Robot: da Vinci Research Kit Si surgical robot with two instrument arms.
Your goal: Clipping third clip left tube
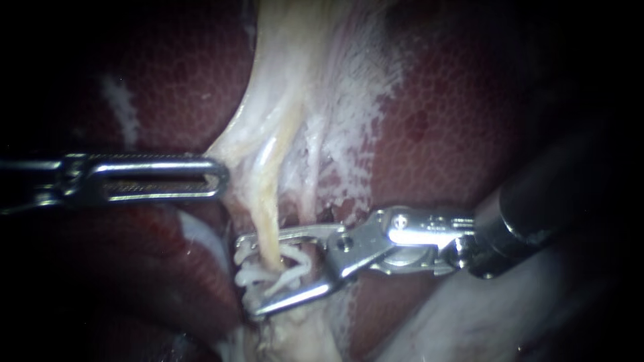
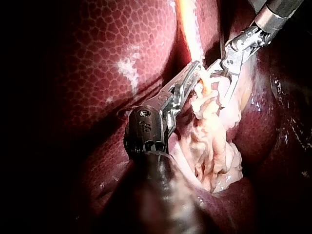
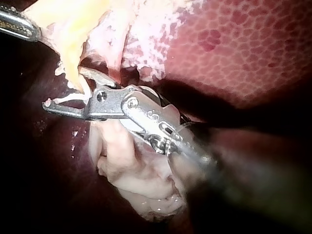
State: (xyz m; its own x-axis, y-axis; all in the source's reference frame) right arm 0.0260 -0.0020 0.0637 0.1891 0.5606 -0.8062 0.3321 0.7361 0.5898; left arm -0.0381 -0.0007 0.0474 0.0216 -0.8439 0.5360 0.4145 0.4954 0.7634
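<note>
**Tube between spread jaws of right instrument**

Finding 1: the left tube (image 1: 268, 214), a yellowish cord, runs down the pale tissue (image 1: 322, 100) that lies in the cleft of the dark red liver (image 1: 456, 134).

Finding 2: the right instrument (image 1: 247, 276) comes in from the right. Its hand is released. The two jaws stand apart with a clear gap, one on each side of the tube's lower end. White clips (image 1: 295, 263) lie in that gap, around the tube.

Finding 3: the left instrument (image 1: 218, 177) lies level, above and to the left of the right one. Its slotted hand is clenched on the near edge of the pale tissue, just beside the tube, and the tissue is drawn to a point there.
</note>
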